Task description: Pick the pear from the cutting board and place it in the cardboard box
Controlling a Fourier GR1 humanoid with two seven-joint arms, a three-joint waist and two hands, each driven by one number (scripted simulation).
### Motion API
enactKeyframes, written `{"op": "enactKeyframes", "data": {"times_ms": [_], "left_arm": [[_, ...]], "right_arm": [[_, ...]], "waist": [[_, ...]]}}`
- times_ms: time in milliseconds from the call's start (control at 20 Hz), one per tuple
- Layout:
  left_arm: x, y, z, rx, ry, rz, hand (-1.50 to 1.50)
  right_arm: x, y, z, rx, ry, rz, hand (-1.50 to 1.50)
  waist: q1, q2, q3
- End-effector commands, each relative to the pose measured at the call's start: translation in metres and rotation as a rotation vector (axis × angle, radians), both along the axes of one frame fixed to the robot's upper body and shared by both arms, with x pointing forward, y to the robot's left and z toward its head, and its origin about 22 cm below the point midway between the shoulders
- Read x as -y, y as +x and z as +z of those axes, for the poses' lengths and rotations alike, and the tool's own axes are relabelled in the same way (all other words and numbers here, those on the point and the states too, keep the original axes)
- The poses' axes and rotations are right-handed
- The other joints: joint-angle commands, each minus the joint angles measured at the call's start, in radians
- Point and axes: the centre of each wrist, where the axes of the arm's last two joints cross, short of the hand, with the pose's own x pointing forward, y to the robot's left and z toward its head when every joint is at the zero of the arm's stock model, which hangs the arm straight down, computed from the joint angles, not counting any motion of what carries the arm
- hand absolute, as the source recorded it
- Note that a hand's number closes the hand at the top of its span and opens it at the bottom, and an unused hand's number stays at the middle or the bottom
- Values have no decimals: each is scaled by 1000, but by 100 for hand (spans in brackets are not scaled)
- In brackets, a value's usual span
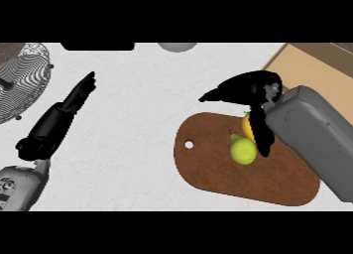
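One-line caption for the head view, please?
Right hand hovers by the pear on the cutting board; left hand rests open.

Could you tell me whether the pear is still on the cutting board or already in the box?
On the board: the pear lies there under the right hand.

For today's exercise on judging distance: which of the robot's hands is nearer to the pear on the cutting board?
The right hand. It hangs just above the pear, its thumb reaching down beside it. The left hand rests far off across the counter, fingers straight.
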Motion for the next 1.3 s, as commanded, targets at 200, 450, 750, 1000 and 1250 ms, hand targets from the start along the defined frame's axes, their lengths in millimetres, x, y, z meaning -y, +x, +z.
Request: {"op": "enactKeyframes", "data": {"times_ms": [200, 450, 750, 1000, 1250], "left_arm": [[-1, -6, 2, -2, 11, -8, 0], [5, -6, -5, 12, -11, -4, 0], [-13, -5, -10, 18, -8, -4, 0], [0, 4, 3, 23, -9, -5, 0], [0, 2, 1, 7, -9, -2, 0]], "right_arm": [[-9, -21, -20, 53, -105, 5, -150], [-16, -16, -34, 48, -119, -19, -150], [-1, -17, -50, 71, -183, -9, -150], [12, -21, -57, 75, -194, 0, -150], [-22, -12, -81, 21, -158, -1, -150]], "waist": [[3, 3, 1], [7, 4, 1], [9, 5, 1], [6, 5, 1], [10, 5, 1]]}}
